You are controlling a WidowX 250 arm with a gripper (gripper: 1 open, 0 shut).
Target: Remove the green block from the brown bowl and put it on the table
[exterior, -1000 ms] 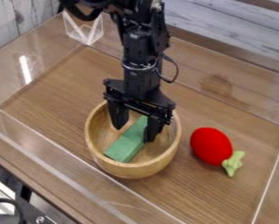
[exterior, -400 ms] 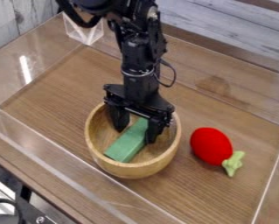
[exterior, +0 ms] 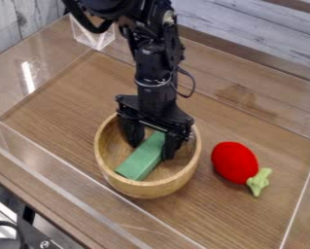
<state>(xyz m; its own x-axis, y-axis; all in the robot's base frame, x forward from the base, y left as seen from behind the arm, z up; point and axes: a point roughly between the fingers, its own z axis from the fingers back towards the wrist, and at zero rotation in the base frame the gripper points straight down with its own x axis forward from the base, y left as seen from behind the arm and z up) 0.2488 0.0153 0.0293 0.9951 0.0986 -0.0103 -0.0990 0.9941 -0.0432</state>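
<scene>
Setting: clear acrylic walls (exterior: 41,68) enclose work area on visible sides, catching pale glare (brightest along left panel and near edge). Beyond far wall (exterior: 255,29), second wood-grain surface (exterior: 267,53), lighter in tone. Lower left corner: dark cables or fittings (exterior: 15,236), blurred. Light even, diffuse, soft shadows.

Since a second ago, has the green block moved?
No. The green block lies at the same spot against the bowl rim.
</scene>
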